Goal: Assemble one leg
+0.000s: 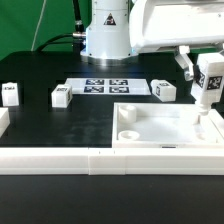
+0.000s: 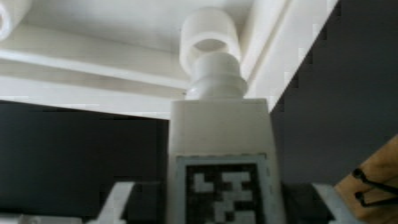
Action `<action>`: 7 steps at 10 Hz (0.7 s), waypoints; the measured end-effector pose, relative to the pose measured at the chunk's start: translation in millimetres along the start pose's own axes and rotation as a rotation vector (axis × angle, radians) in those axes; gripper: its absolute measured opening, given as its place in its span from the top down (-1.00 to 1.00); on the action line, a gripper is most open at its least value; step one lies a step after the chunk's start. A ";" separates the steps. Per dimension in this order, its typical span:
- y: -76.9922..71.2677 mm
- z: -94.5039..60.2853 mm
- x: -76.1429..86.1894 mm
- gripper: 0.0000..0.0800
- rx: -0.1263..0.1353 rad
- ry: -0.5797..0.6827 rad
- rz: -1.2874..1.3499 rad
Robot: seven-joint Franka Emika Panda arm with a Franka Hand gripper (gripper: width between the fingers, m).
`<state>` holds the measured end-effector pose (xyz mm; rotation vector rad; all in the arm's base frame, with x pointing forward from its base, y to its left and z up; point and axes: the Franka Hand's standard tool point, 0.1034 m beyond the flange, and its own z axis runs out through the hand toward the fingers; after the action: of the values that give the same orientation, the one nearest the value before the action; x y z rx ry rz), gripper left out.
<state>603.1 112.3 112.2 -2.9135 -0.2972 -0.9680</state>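
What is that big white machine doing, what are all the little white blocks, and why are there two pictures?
It is a robot arm that builds furniture. Its two-finger gripper works like a hand. One picture comes from a camera beside the table. The other comes from a camera on the arm's wrist, looking along the fingers. On the table lie three loose legs, a big white panel with corner holes, and a flat marker board. The gripper holds a fourth leg upright over a corner of the panel.
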 end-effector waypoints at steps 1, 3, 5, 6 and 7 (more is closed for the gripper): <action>-4.1 10.0 -18.6 0.27 0.010 -0.063 -0.004; -2.7 19.6 -1.8 0.27 0.005 -0.006 -0.016; 1.9 26.1 -3.8 0.27 0.006 -0.040 -0.022; 4.1 27.1 -5.2 0.27 0.004 -0.043 -0.023; 4.8 28.8 -7.9 0.27 0.003 -0.047 -0.023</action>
<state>614.8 109.6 84.3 -2.9395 -0.3348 -0.9017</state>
